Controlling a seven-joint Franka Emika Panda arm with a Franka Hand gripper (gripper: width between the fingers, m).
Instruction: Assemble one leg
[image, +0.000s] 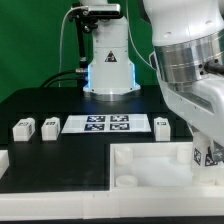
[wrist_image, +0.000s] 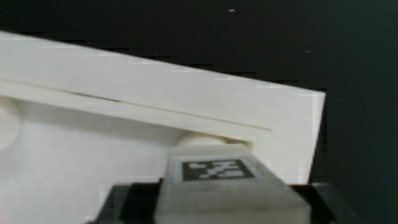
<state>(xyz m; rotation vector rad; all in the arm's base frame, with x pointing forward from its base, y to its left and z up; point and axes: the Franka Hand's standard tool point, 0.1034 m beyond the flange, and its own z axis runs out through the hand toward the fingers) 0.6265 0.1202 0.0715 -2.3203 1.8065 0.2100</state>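
My gripper (image: 207, 150) is shut on a leg (image: 210, 155), a small white post with a black-and-white tag, at the exterior view's right. In the wrist view the leg (wrist_image: 217, 172) sits between the dark fingers (wrist_image: 135, 203) of my gripper (wrist_image: 217, 205), tag face toward the camera. Its far end meets a rounded corner socket (wrist_image: 215, 133) of the large white slab (wrist_image: 125, 100). I cannot tell how deep it sits. The slab (image: 150, 160) lies at the front of the table. Three more legs lie loose: two on the left (image: 22, 128) (image: 50, 126) and one right of centre (image: 162, 124).
The marker board (image: 105, 123) lies flat between the loose legs. The robot base (image: 108, 60) stands behind it with cables on its left. A small white block (image: 3, 160) lies at the exterior view's left edge. The table is black.
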